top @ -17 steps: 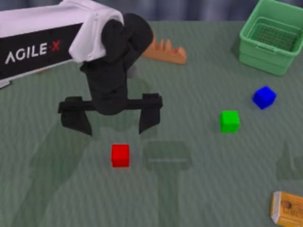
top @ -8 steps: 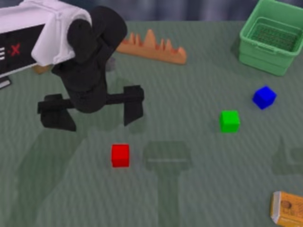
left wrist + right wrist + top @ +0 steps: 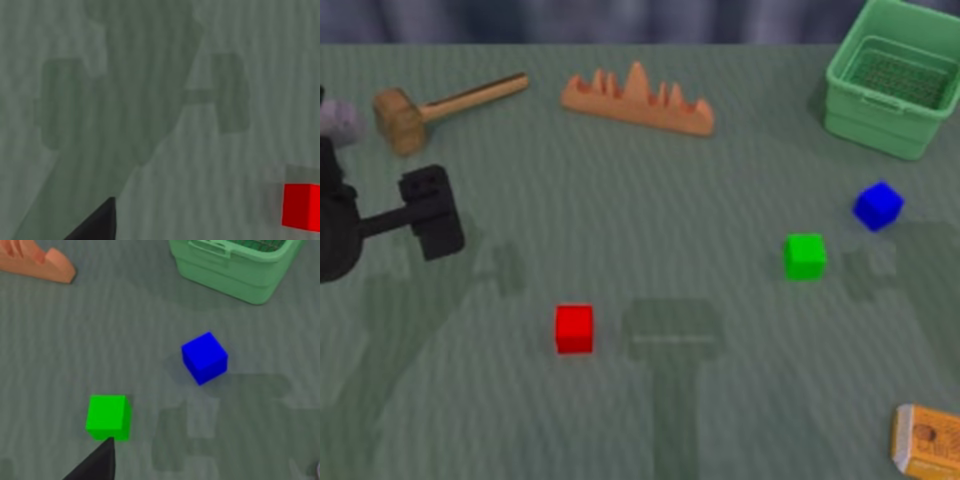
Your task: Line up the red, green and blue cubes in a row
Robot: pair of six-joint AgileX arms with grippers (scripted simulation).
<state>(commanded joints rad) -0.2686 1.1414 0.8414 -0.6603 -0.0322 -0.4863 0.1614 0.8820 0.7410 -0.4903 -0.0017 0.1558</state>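
left end effector point(image 3: 428, 208) at desk's left edge, fingers spread, empty, clear of the cubes | right end effector out of view | red cube point(image 3: 574, 328) alone, front-centre | green cube point(image 3: 805, 256) and blue cube point(image 3: 877, 205) near each other toward right edge, unaligned, likely awaiting the right arm

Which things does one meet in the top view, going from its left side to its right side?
Left gripper → wooden mallet → red cube → orange jagged piece → green cube → blue cube. The green basket and orange box overlap these at the right.
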